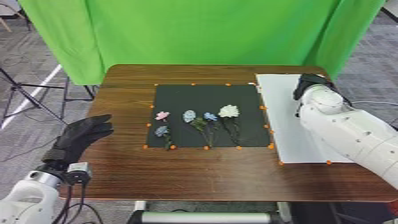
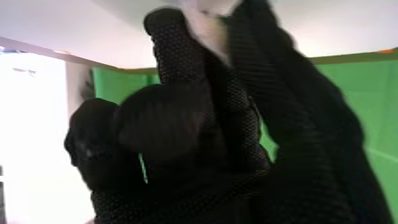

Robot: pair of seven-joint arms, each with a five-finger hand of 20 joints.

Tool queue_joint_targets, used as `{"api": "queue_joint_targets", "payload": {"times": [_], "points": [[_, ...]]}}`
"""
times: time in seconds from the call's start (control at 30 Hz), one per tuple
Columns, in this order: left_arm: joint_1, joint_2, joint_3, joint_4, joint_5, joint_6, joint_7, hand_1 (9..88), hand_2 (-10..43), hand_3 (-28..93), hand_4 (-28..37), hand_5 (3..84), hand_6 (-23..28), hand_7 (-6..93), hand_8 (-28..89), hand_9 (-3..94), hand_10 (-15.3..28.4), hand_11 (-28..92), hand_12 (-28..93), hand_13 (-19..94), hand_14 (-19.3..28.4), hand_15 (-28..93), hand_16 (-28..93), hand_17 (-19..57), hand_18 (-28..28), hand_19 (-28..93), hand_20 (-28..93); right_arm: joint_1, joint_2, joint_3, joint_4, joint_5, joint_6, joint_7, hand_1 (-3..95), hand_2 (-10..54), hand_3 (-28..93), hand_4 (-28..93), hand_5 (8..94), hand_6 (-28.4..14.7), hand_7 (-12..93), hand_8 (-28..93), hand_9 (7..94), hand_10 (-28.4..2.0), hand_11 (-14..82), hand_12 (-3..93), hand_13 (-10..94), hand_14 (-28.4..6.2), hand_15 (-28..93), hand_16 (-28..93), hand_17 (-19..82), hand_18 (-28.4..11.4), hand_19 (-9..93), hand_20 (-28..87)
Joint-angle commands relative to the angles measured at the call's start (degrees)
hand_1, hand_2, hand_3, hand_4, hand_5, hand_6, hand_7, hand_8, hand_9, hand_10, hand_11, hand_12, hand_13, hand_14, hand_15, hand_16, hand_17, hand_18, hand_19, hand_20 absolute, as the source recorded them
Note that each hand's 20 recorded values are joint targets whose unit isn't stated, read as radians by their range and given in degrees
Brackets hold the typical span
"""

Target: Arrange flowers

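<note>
Right wrist view: my right hand (image 2: 311, 165) has its fingers pinched on a pale thing (image 2: 210, 32), perhaps part of a flower, though it is too blurred for me to name. In the head view I have that hand low over the far part of the white board (image 1: 289, 142), so I judge the step to be picking a bloom up from there. Next I'd want to lift it gently and carry it to the black mat without dragging a petal. Beside the board, on the black mat (image 1: 191, 95), lie the white flower (image 1: 228, 111), a pink flower (image 1: 162, 115) and some blue flowers (image 1: 189, 116), stems towards me; I take them as already arranged. My left hand (image 1: 75, 140) rests off to the left, fingers loosely extended. Orange markers (image 1: 270, 145) dot the edges of mat and board. Under it all is the brown wooden table (image 1: 195, 175), with a green curtain (image 1: 204, 35) beyond and grey carpet (image 1: 49, 50) around.
</note>
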Motion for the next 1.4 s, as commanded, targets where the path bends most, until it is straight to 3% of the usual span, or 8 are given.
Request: {"api": "queue_joint_targets", "payload": {"times": [0.03,0.27,0.57,0.77,1.0,1.4], "points": [[0.68,-0.36,-0.41,-0.60,0.00,-0.66,-0.93,28.7,4.9,59,-21.6,42.0,3.3,16.6,-7,43.1,15.5,19,11,36,19.9,18,-3,5.3,12.8,10,11,0.58,3.05,-4.66,-4.43,-0.91,9.09,-2.47,63.6,-7.8,53,-16,76.2,-0.1,17,6,85.8,-12.3,8.6,32.2,87,-2.5,64,30,58,-17.0,93,53],[0.91,0.02,-1.13,-0.68,-0.09,-0.64,-1.20,28.6,5.2,59,-21.7,42.1,3.8,16.4,-7,43.0,15.5,19,11,36,19.9,18,-3,5.3,12.8,10,11,-3.53,10.81,1.92,-20.95,3.20,14.42,-3.28,63.1,-8.9,55,-16,77.7,-0.2,17,6,87.1,-12.3,8.4,32.6,87,-1.8,63,30,58,-16.4,93,52],[0.35,-0.06,-0.30,-0.32,-0.03,-0.52,-0.46,28.3,5.2,59,-21.9,42.2,4.0,16.2,-7,43.1,15.5,19,11,36,19.9,18,-3,5.2,12.9,10,11,-17.17,15.18,9.63,-35.62,4.97,13.91,-7.35,62.3,-9.4,56,-16,78.1,-0.2,17,6,87.2,-12.3,8.0,32.4,88,-1.6,63,31,58,-16.2,93,53],[0.23,-0.13,-0.22,-0.26,0.01,-0.50,-0.44,28.3,5.4,60,-22.1,42.4,4.0,16.3,-7,43.1,15.6,19,11,36,19.9,18,-3,5.2,12.9,10,11,-23.66,13.27,12.40,-38.25,3.46,13.67,-7.75,62.1,-9.4,56,-16,78.1,-0.1,17,6,87.2,-12.4,7.8,32.2,88,-1.8,63,31,58,-16.1,93,53],[-0.65,-0.06,0.42,0.08,0.17,-0.94,-0.54,28.2,5.5,59,-22.1,42.4,4.0,16.3,-7,43.2,15.5,19,11,36,19.9,18,-3,5.2,12.9,10,11,-23.71,10.88,10.72,-36.74,2.45,13.79,-7.78,61.9,-9.3,56,-16,78.2,0.1,17,6,87.2,-12.1,7.9,32.1,88,-1.9,63,32,58,-16.3,93,54],[-0.18,-0.60,-0.06,-0.10,0.25,-1.05,-0.78,28.0,5.5,60,-22.2,42.9,3.8,16.5,-7,43.3,15.6,19,11,35,19.9,18,-3,5.1,12.9,10,11,-23.25,9.57,9.16,-36.19,3.56,11.99,-8.11,61.4,-9.2,57,-15,77.5,0.4,18,5,86.3,-12.1,7.3,31.7,87,-2.0,63,32,58,-16.4,93,54]]}}
